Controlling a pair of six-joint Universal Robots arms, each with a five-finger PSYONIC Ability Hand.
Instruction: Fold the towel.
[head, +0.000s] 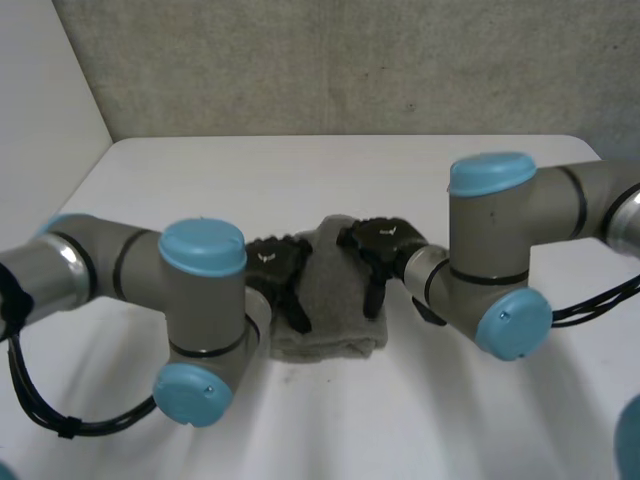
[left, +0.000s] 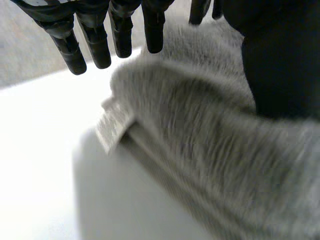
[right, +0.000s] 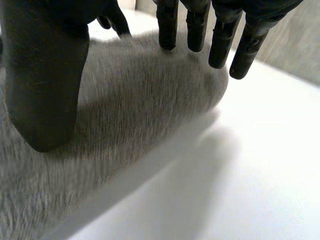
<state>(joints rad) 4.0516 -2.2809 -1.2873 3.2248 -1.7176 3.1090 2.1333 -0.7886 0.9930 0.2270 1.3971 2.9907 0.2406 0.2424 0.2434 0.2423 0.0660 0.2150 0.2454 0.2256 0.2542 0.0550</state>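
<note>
You've got one grey towel (head: 338, 310), folded into a lump mid-tabletop (head: 250, 180), a bit toward the near edge. Two hands are over it: left hand (head: 277, 265) at its left side, right hand (head: 382, 243) at its right. Both have fingers straight and spread, not clamped on anything.

A white table (head: 330, 180) takes up the lower part of the head view. Its top is smooth and matte, and its far edge runs straight with a rounded corner at each end. Just behind that edge stands a grey wall (head: 350, 60) with a rough, speckled face. At the left a plain pale panel (head: 40, 80) rises beside the table and meets the wall in an upright corner. In the left wrist view the white top ends at a blurred grey band, probably the same wall. In the right wrist view the top runs out to a grey surface beyond its edge.
</note>
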